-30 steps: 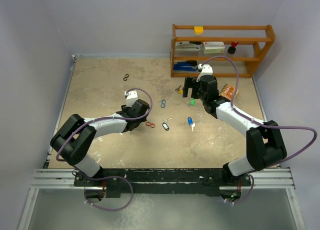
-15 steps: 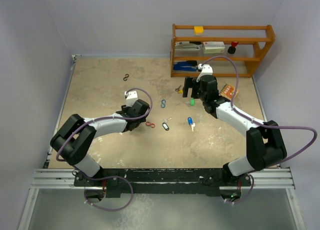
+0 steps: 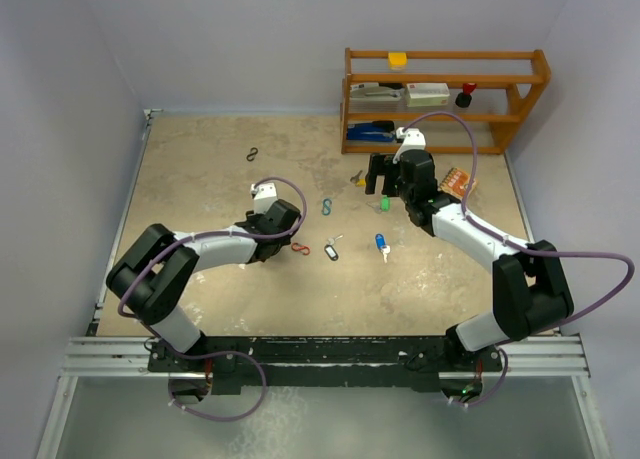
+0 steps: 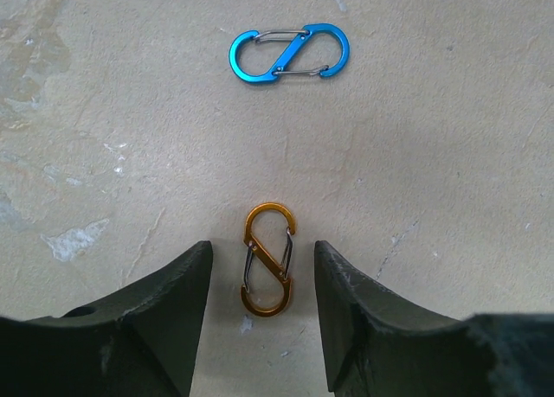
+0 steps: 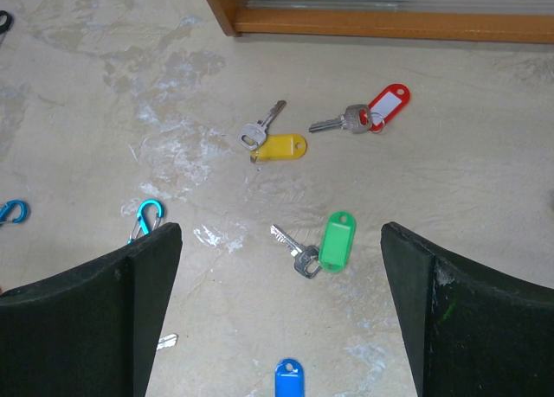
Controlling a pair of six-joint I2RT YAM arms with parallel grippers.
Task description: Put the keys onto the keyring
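A: L gripper (image 4: 261,252) status?

B: Jaws parted, straddling the orange S-shaped wire clip (image 4: 267,260), touching nothing. It should be closing square across the clip's waist, clip centred. Clip's long axis is running near-far, in line w/ the fingers.

A: R gripper (image 5: 279,233)?

B: Gaping wide, holding nothing, hovering over the green-tagged metal key (image 5: 320,244), which is lying flat on the beige table (image 5: 485,198). Blade's pointing far-left, tag angling far-right.

SITE: robot-manipulation lab cell | SIGNS: left arm (image 3: 205,251) and right arm (image 3: 470,231), both cabled, bolted to a metal rail (image 3: 100,357) at 6 o'clock | plain pale walls (image 3: 250,39) boxing in a mottled beige bench (image 3: 200,169) | wooden shelf (image 3: 445,79) of props at 1 o'clock | tagged keys (image 5: 338,240) and S-clips (image 4: 290,55) laid out mid-bench
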